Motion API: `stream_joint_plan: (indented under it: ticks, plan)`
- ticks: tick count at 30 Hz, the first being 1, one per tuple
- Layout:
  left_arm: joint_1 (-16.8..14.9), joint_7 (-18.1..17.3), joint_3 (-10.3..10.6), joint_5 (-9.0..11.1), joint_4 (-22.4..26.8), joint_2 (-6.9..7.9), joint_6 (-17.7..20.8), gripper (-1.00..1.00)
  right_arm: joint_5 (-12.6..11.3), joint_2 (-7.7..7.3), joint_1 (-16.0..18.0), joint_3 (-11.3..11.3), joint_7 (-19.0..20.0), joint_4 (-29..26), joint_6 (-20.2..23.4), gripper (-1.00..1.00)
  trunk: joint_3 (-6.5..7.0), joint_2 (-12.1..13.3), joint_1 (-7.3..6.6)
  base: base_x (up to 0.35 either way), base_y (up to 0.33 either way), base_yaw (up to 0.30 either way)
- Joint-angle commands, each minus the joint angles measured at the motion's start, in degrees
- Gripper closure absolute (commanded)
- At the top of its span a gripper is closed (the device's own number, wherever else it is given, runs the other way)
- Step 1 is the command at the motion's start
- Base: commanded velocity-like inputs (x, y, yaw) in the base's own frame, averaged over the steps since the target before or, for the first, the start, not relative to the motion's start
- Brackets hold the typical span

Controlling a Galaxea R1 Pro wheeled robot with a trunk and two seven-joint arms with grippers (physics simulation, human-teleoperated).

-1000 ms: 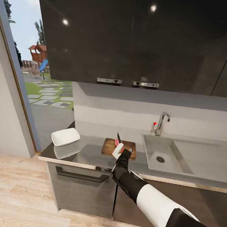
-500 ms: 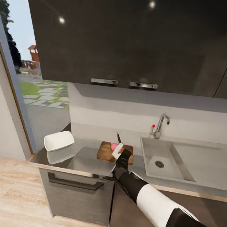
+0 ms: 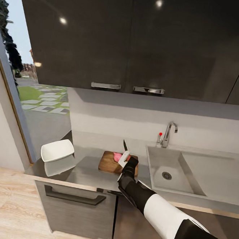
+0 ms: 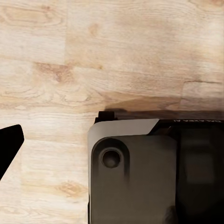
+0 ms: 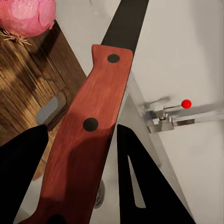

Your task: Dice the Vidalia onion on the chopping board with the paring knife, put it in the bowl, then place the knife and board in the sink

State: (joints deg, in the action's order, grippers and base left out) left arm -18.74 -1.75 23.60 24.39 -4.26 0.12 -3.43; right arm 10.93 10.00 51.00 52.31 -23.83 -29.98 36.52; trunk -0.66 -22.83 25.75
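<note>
My right gripper [image 3: 124,160] is shut on the red handle of the paring knife [image 3: 124,146], whose dark blade points up over the right part of the chopping board [image 3: 108,162]. The pinkish Vidalia onion [image 3: 117,156] lies whole on the board, just left of the gripper. In the right wrist view, the knife handle [image 5: 88,140] runs between the two dark fingers [image 5: 18,172], with the onion [image 5: 25,16] and the board [image 5: 23,88] beyond. The white bowl [image 3: 57,151] stands at the left end of the countertop [image 3: 86,172]. The sink [image 3: 156,155] is to the right of the board.
A chrome tap [image 3: 168,134] with a red knob [image 5: 186,103] stands behind the sink. Dark wall cabinets [image 3: 140,41] hang over the counter. A window [image 3: 41,101] is at the left. The left wrist view shows wood floor [image 4: 112,46] and the robot's grey base [image 4: 135,182].
The whole head view has shifted: the counter, bowl and board slid left and down in the picture as the camera moved. The right gripper still holds the knife above the board.
</note>
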Motion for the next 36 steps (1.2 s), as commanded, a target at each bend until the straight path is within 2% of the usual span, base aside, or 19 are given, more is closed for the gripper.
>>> stream_joint_plan:
  ticks: [1, 3, 5, 7, 10, 16, 36]
  plan:
    - [-0.07, -0.18, 0.48, 0.49, -0.22, -0.03, -0.35, -1.0, 0.15, 0.0, 0.07, 0.3, -0.09, 0.02, 0.33, 1.0, -0.07, -0.08, 0.03, 0.0, 0.0, 0.0]
    - [-0.07, -0.17, 0.48, 0.49, -0.22, -0.03, -0.35, -1.0, 0.17, 0.0, 0.07, 0.34, 0.65, 0.0, 0.26, 1.0, -0.07, -0.08, 0.03, 0.0, 0.0, 0.0]
    - [-0.07, -0.18, 0.48, 0.49, -0.22, -0.07, -0.35, -1.0, 0.21, 0.0, 0.07, 0.7, 3.51, -0.05, 0.24, 1.0, -0.07, -0.08, 0.03, 0.0, 0.0, 0.0]
    - [-0.07, -0.18, 0.48, 0.49, -0.22, -0.05, -0.35, -1.0, 0.22, 0.0, 0.07, 1.98, 6.33, -0.1, 0.17, 1.0, -0.07, -0.08, 0.03, 0.0, 0.0, 0.0]
    - [-0.07, -0.18, 0.48, 0.49, -0.22, -0.06, -0.35, -1.0, 0.23, 0.0, 0.07, 4.28, 7.96, -0.09, -0.01, 1.0, -0.07, -0.08, 0.03, 0.0, 0.0, 0.0]
    - [-0.07, -0.18, 0.48, 0.49, -0.22, -0.04, -0.35, -1.0, 0.23, 0.0, 0.07, 5.58, 8.45, -0.09, -0.53, 1.0, -0.07, -0.08, 0.03, 0.0, 0.0, 0.0]
    - [-0.07, -0.18, 0.48, 0.49, -0.22, -0.03, -0.35, -1.0, 0.23, 0.0, 0.07, 5.69, 8.44, -0.14, -0.57, 1.0, -0.07, -0.08, 0.03, 0.0, 0.0, 0.0]
